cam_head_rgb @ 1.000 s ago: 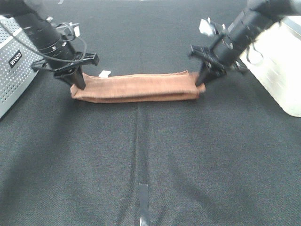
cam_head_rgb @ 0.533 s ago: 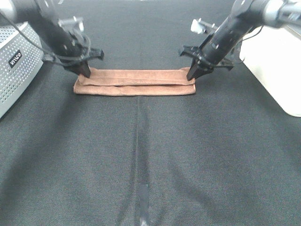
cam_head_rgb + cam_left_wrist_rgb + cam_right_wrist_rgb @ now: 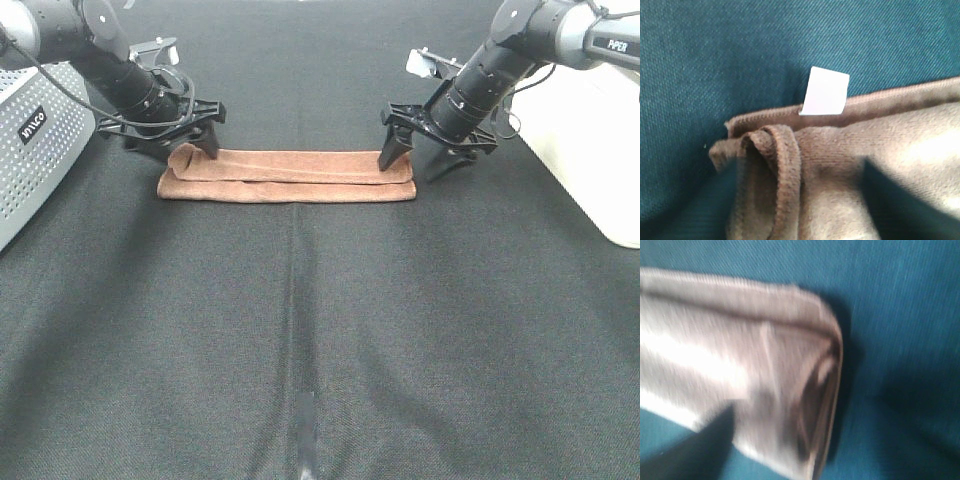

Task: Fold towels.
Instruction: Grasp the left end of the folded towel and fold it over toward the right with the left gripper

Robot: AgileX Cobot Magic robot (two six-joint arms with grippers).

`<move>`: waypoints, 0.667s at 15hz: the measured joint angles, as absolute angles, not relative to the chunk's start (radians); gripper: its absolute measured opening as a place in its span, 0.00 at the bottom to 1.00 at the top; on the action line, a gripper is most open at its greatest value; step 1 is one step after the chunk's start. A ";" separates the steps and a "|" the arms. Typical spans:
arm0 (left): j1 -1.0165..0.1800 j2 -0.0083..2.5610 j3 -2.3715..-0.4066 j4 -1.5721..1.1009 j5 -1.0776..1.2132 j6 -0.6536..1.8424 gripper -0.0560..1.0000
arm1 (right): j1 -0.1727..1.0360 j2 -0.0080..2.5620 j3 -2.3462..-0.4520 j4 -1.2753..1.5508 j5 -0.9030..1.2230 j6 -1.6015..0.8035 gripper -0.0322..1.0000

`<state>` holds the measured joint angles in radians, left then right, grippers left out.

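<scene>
Left hand (image 3: 176, 142) and right hand (image 3: 418, 158) have just sprung open, dropping the towel (image 3: 290, 176) by the worktop's (image 3: 300, 330) far edge; this lengthwise fold seems finished.

A reddish-brown microfibre towel (image 3: 290, 175) lies flat on the dark surface (image 3: 300, 330), folded lengthwise into a long, narrow band that runs left to right across the far middle of the high view. Its layers sit slightly offset, leaving a line along its length. At the left end the stitched hem curls up in a small loop, and a small white tag (image 3: 825, 91) pokes out from the edge beside it.
</scene>
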<state>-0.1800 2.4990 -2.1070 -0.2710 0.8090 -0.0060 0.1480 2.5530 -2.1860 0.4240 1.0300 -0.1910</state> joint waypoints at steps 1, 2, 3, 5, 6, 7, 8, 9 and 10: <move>-0.177 2.499 -2.107 -0.232 0.839 -0.059 0.79 | 0.148 2.539 -2.186 0.413 1.048 -0.191 0.81; -0.175 2.499 -2.107 -0.219 0.847 -0.082 0.80 | 0.148 2.533 -2.186 0.409 1.051 -0.191 0.82; -0.168 2.499 -2.107 -0.199 0.855 -0.118 0.80 | 0.148 2.520 -2.186 0.405 1.061 -0.191 0.82; -0.163 2.500 -2.109 -0.194 0.847 -0.123 0.80 | 0.148 2.516 -2.186 0.402 1.067 -0.191 0.82; -0.163 2.508 -2.110 -0.195 0.836 -0.123 0.81 | 0.148 2.516 -2.186 0.400 1.068 -0.191 0.82; -0.163 2.518 -2.112 -0.203 0.831 -0.123 0.81 | 0.148 2.516 -2.186 0.400 1.068 -0.191 0.82; -0.163 2.530 -2.112 -0.213 0.828 -0.122 0.81 | 0.148 2.516 -2.186 0.400 1.068 -0.191 0.82; -0.163 2.544 -2.112 -0.226 0.828 -0.110 0.81 | 0.148 2.516 -2.186 0.400 1.068 -0.191 0.82; -0.163 2.547 -2.113 -0.242 0.826 -0.097 0.81 | 0.148 2.516 -2.186 0.400 1.068 -0.191 0.82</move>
<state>-0.1630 2.5470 -2.1130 -0.2420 0.8260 -0.0970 0.1480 2.5160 -2.1860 0.4000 1.0680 -0.1910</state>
